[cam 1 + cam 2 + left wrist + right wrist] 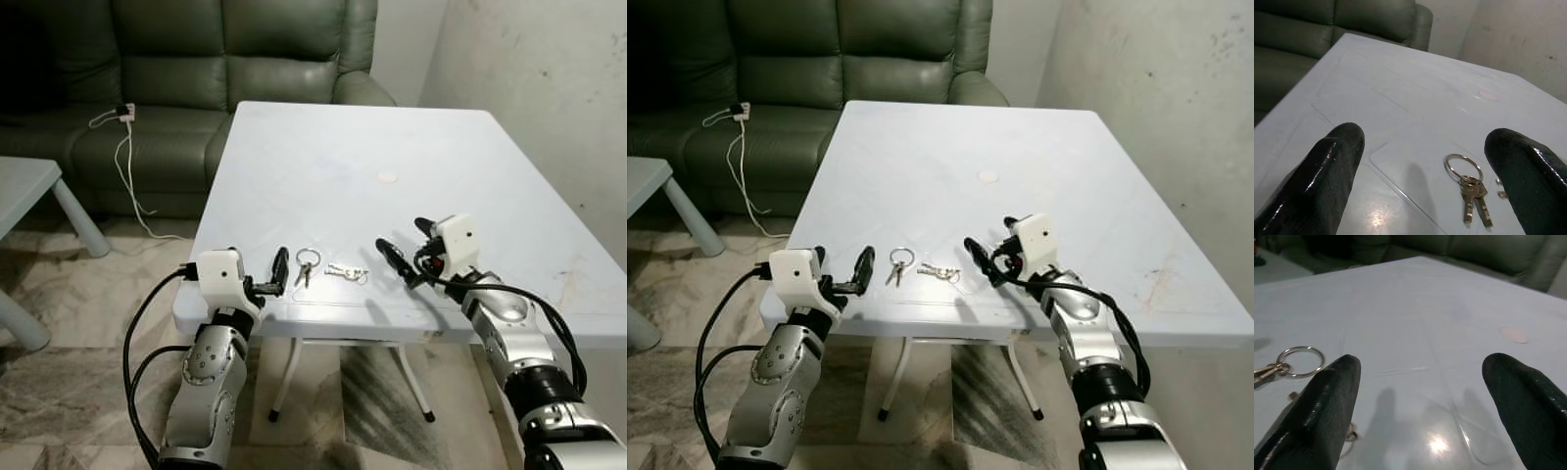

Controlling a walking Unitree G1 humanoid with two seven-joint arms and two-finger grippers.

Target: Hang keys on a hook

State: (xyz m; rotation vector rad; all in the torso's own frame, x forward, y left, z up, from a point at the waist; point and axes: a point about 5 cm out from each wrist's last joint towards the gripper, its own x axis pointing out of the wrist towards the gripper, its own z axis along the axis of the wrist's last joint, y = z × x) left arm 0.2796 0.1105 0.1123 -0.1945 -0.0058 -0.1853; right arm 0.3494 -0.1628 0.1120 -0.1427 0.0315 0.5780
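You see a white table in front of you. Take the table as your mark for all the places here.

The keys lie flat on the table, close to its near edge. They hang on a round ring. A second small bunch lies just beside them, toward the table's right side. Nothing touches either bunch.

Your left gripper sits at the near edge of the table, just left of the keys. Its two black fingers are spread wide apart and hold nothing. In the left wrist view the keys lie on the table between them, a bit ahead.

Your right gripper is over the table, to the right of the small bunch and near it. Its fingers are spread wide too, with nothing in them.

A small pale round spot sits near the middle of the table.

A green sofa stands behind the table. A white cable hangs down the sofa's front. A small side table stands off to the table's left.
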